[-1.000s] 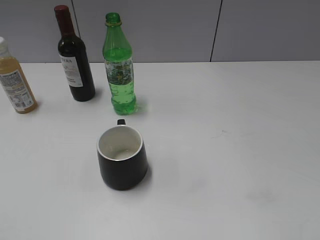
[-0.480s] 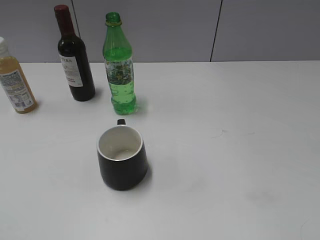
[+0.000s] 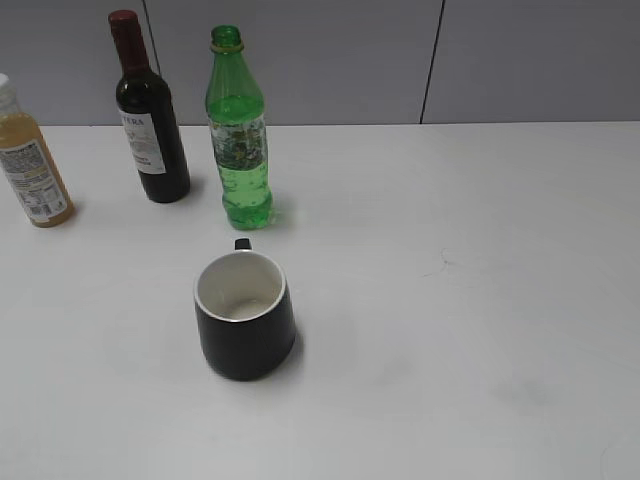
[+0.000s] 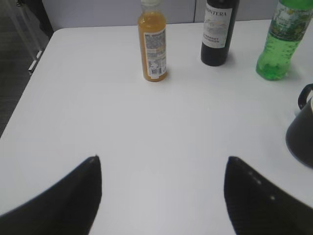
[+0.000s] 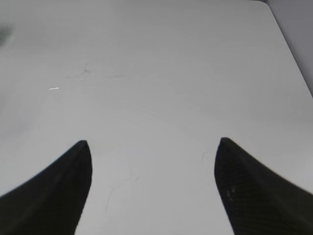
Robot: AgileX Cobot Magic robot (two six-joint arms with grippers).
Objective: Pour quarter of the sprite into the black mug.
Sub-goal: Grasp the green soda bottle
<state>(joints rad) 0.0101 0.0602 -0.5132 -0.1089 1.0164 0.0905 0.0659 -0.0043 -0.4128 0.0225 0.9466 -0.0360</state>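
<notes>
The sprite (image 3: 239, 135) is a tall green bottle with no cap, upright at the back of the white table; it also shows in the left wrist view (image 4: 282, 44). The black mug (image 3: 243, 315) with a white inside stands upright in front of it, handle to the back, and shows at the right edge of the left wrist view (image 4: 302, 129). My left gripper (image 4: 161, 161) is open and empty over bare table, left of the mug. My right gripper (image 5: 152, 143) is open and empty over bare table. Neither gripper shows in the exterior view.
A dark wine bottle with a red top (image 3: 149, 115) stands left of the sprite, and an orange juice bottle (image 3: 30, 160) stands further left. The grey wall runs behind the table. The table's left edge (image 4: 24, 93) shows in the left wrist view.
</notes>
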